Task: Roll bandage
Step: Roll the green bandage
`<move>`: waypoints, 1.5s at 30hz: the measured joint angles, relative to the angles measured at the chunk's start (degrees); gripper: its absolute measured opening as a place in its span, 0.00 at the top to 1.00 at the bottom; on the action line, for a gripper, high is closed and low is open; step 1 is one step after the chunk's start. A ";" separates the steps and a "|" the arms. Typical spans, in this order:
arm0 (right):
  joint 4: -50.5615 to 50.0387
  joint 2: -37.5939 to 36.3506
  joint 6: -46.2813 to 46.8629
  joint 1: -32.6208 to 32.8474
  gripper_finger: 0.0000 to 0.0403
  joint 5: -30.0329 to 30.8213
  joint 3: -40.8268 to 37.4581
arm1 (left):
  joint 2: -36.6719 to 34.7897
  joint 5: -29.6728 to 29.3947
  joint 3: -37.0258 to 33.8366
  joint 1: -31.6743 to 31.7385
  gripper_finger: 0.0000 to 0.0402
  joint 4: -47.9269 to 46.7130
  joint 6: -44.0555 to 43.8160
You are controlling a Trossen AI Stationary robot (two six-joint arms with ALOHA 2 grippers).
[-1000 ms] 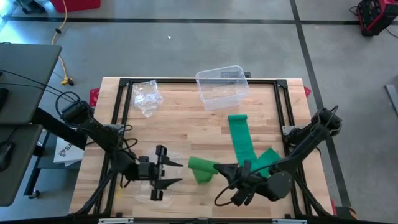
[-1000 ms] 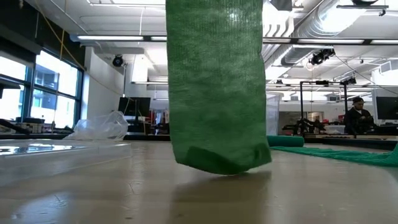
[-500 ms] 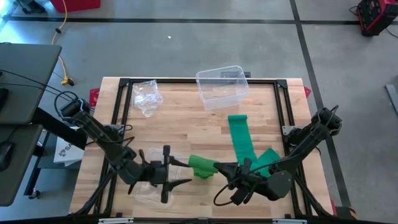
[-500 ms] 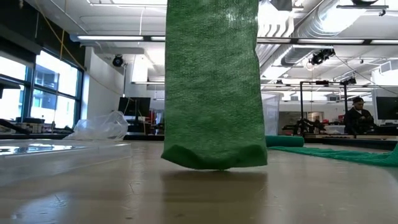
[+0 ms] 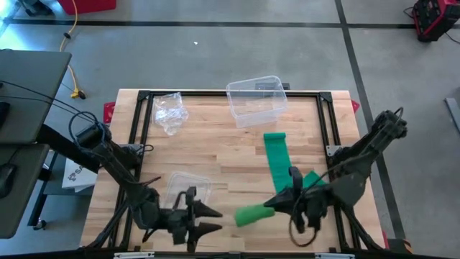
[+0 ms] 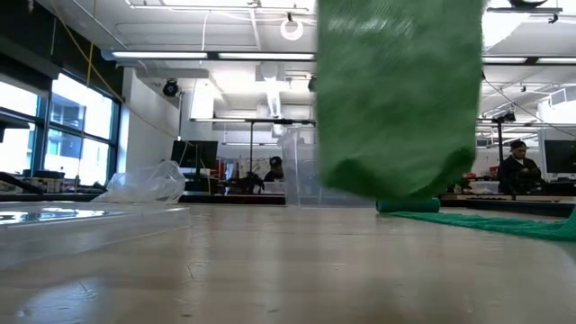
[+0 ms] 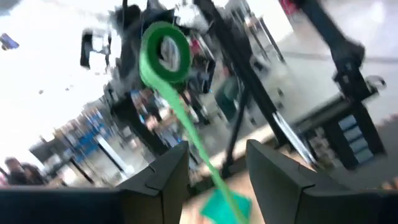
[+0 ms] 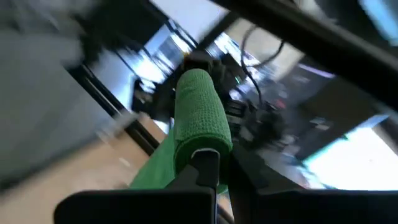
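Note:
The green bandage is partly wound into a roll [image 5: 251, 214], which hangs in the air near the table's front edge; the low view shows it [image 6: 396, 99] clear of the wood. Its loose strip [image 5: 277, 158] hangs down in the air; another green strip lies flat on the table toward the far side, with a folded patch [image 5: 314, 180] beside it. My right gripper [image 5: 275, 204] is shut on the roll. My left gripper [image 5: 214, 219] stands open to the left of the roll, level, its fingers pointing at it with nothing between them. In the left wrist view the roll's hollow end [image 7: 165, 53] faces me. My right gripper holds the roll by its right-hand end [image 8: 200, 144], the fingers [image 8: 207, 163] closed on that end. They come level from the table's right and lie along the roll. The roll sticks out past the fingertips, lifted clear, and the strip [image 7: 193, 140] hangs down from it, clear of the table.
A clear plastic box [image 5: 255, 101] stands at the far middle and a crumpled clear bag [image 5: 171, 111] at the far left. A clear lid [image 5: 187, 188] lies just beyond my left gripper. Black rails [image 5: 327, 122] run along the table's sides.
My right gripper has risen and gone toward the table's right and near edge, rolling its wrist; the strip's lower end, which hung just over the wood, is now lifted well clear. My left gripper has moved toward the near edge and turned level toward the roll.

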 joint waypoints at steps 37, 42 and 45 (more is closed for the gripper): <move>-4.05 -0.94 4.98 -4.05 0.99 0.65 0.04 | 9.67 -5.90 8.52 2.89 0.64 15.16 11.91; -4.59 -0.94 5.33 -4.05 0.99 0.74 0.04 | 9.67 -6.73 8.52 3.01 0.64 15.52 11.87; -5.62 -0.94 6.32 -4.05 0.99 1.38 0.04 | 9.67 -7.57 8.52 2.60 0.64 16.08 12.50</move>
